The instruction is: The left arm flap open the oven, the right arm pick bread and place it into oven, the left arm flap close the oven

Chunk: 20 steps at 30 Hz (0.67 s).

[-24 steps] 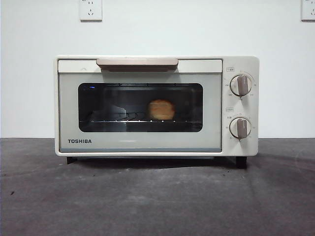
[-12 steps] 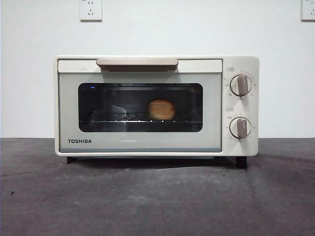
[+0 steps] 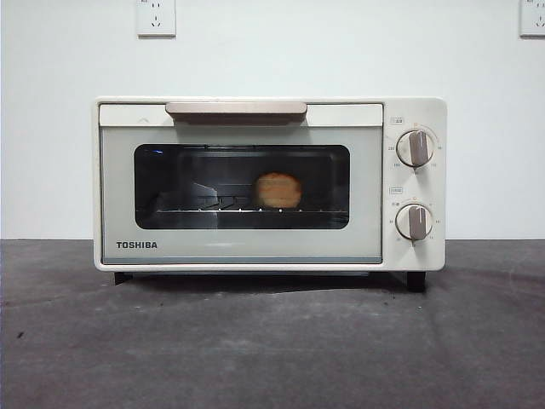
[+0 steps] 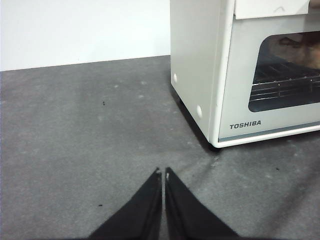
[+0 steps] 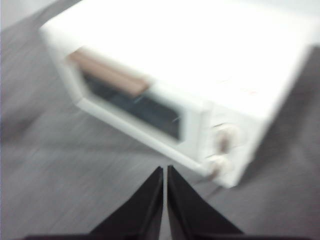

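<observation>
The cream-white TOSHIBA oven (image 3: 247,247) stands on the dark table with its glass door shut and the tan handle (image 3: 236,108) at the top. Behind the window, the golden bread (image 3: 278,190) rests on the wire rack. Neither arm shows in the front view. My left gripper (image 4: 163,173) is shut and empty, low over the table off the oven's (image 4: 200,75) left front corner. Also shut and empty, my right gripper (image 5: 164,169) hovers above and in front of the oven (image 5: 200,65); that view is blurred.
Two round knobs (image 3: 415,148) (image 3: 414,221) sit on the oven's right panel. A white wall with two sockets (image 3: 157,17) stands behind. Dark table surface (image 3: 272,341) stretches in front of the oven and to its left (image 4: 75,125).
The front view has shifted by a pixel or two; the oven, door and bread stay as they were.
</observation>
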Available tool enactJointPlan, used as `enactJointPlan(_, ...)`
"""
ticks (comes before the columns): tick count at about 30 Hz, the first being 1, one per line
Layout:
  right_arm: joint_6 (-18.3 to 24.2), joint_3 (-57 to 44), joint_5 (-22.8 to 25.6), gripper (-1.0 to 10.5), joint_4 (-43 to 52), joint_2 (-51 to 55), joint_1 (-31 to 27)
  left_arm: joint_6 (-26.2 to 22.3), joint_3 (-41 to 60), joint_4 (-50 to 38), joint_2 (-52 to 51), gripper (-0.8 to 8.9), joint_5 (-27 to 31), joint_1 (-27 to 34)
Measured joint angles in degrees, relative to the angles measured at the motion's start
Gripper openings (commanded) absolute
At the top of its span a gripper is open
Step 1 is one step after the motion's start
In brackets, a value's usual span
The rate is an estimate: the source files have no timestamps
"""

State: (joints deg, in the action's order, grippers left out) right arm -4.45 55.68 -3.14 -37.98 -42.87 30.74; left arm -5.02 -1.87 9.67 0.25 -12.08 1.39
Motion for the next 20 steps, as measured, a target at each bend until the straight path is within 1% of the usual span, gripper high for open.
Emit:
enactJointPlan(3,0.2,-4.1,-0.5,0.1,4.7,3.9,-7.4,0.0,0.0,0.0,0.0,0.2,0.0,0.0)
enactJointPlan(6,1.4,-11.0,-3.0,0.1,11.2,9.2,-14.6,0.0,0.0,0.0,0.0,0.2,0.0,0.0)
enactJointPlan(10,3.8,-21.9,-6.2,0.1,22.0,16.9,-21.9,0.0,0.0,0.0,0.0,0.19,0.0,0.0)
enactJointPlan(13,5.2,-29.7,-6.3,0.1,28.1,22.5,-25.7,0.0,0.0,0.0,0.0,0.2,0.0,0.0)
enactJointPlan(15,5.7,-33.9,-6.3,0.1,30.6,25.5,-27.2,0.0,0.0,0.0,0.0,0.2,0.0,0.0)
enactJointPlan(20,6.1,-43.2,-5.8,0.1,35.3,32.9,-29.4,0.0,0.0,0.0,0.0,0.19,0.0,0.0)
